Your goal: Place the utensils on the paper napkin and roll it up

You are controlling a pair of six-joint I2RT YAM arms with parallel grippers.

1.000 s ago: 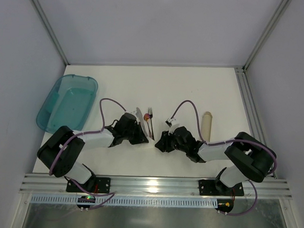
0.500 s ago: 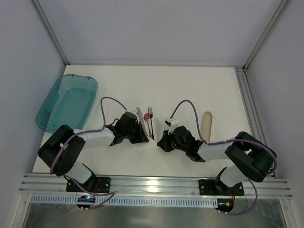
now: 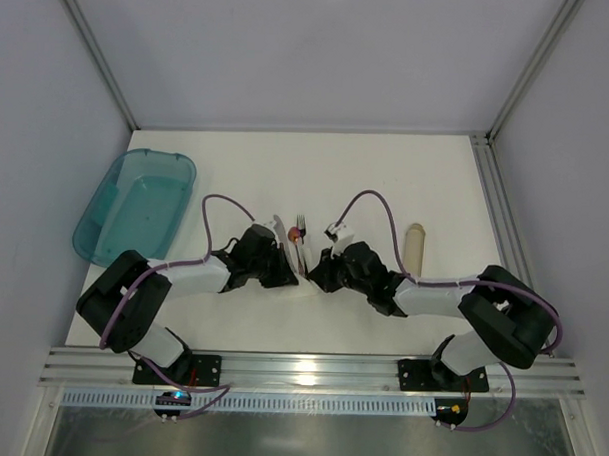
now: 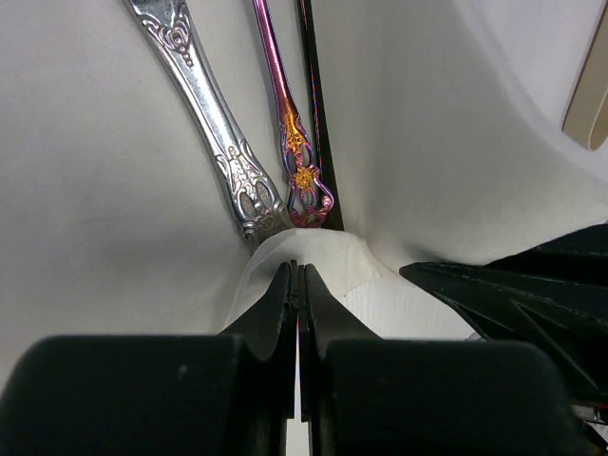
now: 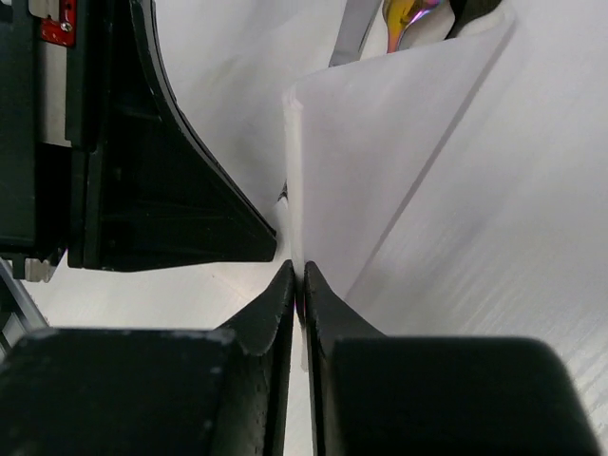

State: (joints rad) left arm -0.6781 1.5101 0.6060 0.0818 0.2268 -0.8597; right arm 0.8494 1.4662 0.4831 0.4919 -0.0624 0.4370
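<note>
Plainly, the bench (image 3: 386, 181) is the widest thing here, with the teal tub (image 3: 135, 207) at its left side, well apart from the work; the risks gather at the middle, where the paper napkin (image 5: 380, 142) lies under the utensils (image 3: 296, 240) with its near edge lifted into a fold; thin and limp as it looks, that sheet would likely tear if the two arms pulled away from each other, or crease crookedly if one side rolled ahead of the other; the tan tube (image 3: 415, 250) lies close beside the right arm, and a wide sweep of that arm could, I judge, set it rolling; the utensils rest just beyond the fold, a silver handle (image 4: 220, 128) beside a purple-and-gold handle (image 4: 288, 123), their ends meeting the raised paper; they lie loose and look slick, so a fold pushed too fast might shove them up the sheet or fan them apart instead of wrapping them; the left tool (image 4: 296, 285) is pinched fully closed on the napkin's lifted edge, and the right tool (image 5: 296, 280) is likewise closed tight on a thin upright edge of the same sheet; the two tools sit very near each other, so a knock between them is a real hazard, and a slipping pinch on such thin paper would drop the fold flat.
</note>
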